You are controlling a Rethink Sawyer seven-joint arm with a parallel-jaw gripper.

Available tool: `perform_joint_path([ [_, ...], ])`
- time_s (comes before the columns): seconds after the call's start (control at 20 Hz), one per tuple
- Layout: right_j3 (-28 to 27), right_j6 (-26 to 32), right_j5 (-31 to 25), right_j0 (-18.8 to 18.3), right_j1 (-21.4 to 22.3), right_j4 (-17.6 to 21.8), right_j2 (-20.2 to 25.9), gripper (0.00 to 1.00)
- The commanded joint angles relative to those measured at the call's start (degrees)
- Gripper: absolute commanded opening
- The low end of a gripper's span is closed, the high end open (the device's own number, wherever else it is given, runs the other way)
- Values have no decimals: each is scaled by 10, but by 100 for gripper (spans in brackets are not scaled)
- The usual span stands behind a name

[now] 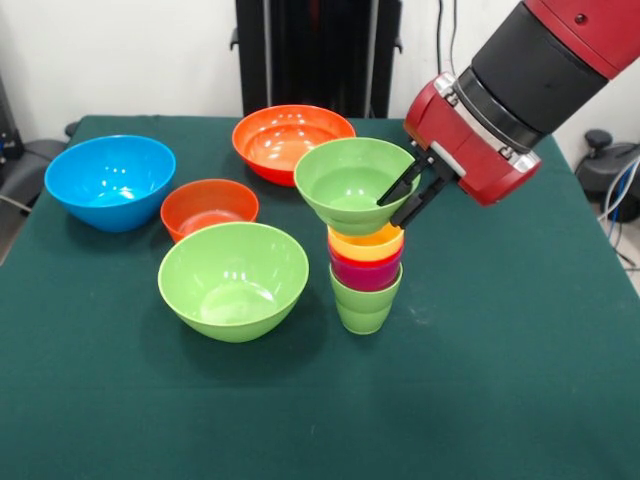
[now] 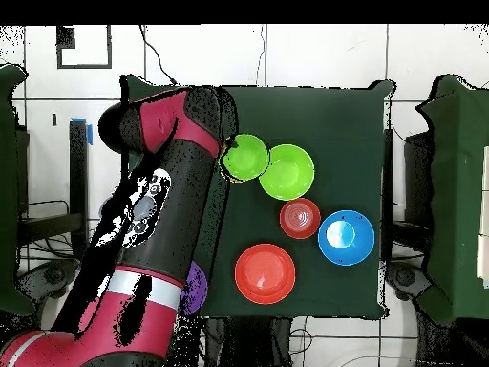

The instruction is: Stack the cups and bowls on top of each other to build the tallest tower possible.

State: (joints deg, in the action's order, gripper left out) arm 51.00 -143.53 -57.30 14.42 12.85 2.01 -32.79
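Where gripper [image 1: 408,197] pinches green bowl [image 1: 350,182] rim — atop tower [image 1: 365,275].

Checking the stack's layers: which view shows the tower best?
The front view: the tower shows side-on, green bowl over yellow, red-purple and green cups, claw at its rim. Overhead, only the top bowl shows, beside the arm.

On the bench [image 1: 500,400], the tower [image 1: 365,270] stands right of centre in the front view, a bowl [image 1: 350,185] tilted on top of its nested cups, with the claw [image 1: 412,195] at that bowl's right rim. Just left of it sits a large bowl [image 1: 233,280]; behind that a small bowl [image 1: 209,208], another large bowl [image 1: 110,182] farther left, and one [image 1: 290,140] at the back.
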Motion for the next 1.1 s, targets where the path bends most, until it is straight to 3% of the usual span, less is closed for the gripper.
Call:
perform_joint_path([
  [0.05,26,-29,18,7,-38,34,31,0],
  [1.1,19,-46,11,9,-47,19,24,0],
])
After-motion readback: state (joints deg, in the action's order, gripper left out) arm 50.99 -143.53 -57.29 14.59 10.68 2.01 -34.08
